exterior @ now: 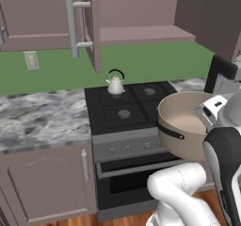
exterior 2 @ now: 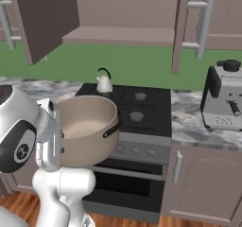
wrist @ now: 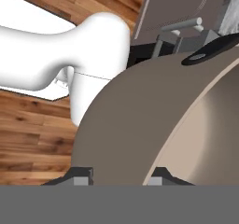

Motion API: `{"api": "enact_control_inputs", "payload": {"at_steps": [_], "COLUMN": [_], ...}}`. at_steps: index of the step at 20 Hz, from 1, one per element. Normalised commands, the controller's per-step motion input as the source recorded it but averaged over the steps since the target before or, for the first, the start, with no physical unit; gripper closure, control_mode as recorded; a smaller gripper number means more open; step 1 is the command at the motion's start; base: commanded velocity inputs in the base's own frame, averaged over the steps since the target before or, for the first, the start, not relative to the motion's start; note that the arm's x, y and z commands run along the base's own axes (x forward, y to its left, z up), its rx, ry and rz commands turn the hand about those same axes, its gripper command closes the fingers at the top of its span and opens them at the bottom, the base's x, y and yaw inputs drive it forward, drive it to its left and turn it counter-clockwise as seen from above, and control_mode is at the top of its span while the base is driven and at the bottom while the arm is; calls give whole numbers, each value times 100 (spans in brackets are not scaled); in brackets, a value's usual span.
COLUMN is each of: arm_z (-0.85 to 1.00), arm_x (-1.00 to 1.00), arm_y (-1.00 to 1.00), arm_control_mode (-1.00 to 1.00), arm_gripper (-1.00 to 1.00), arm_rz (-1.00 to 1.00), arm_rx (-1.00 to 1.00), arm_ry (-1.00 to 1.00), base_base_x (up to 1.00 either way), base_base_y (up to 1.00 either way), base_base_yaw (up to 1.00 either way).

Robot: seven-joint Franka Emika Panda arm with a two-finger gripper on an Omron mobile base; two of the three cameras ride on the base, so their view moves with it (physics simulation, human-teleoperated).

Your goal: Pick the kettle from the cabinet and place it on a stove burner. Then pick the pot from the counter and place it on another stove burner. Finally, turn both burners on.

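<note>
The kettle (exterior: 115, 85), small and silvery with a black arched handle, stands upright on the back-left burner, centre of the left base view. The wide tan pot (exterior: 186, 124), lidless and pale inside, hangs tilted in the air before the stove's front, centre right. The cabinet (exterior: 141, 18) stands open, its shelf bare, across the top
</note>
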Motion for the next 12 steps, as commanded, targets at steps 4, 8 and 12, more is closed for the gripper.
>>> {"api": "enact_control_inputs", "payload": {"at_steps": [4, 8, 12], "arm_z": [0, 0, 0], "arm_x": [0, 0, 0], "arm_y": [0, 0, 0], "arm_control_mode": [100, 100, 100], "arm_gripper": [100, 100, 100], "arm_rz": [0, 0, 0], "arm_rx": [0, 0, 0], "arm_ry": [0, 0, 0], "base_base_x": [15, 23, 27], "base_base_y": [-38, -29, -32], "base_base_yaw": [3, 5, 7]}}
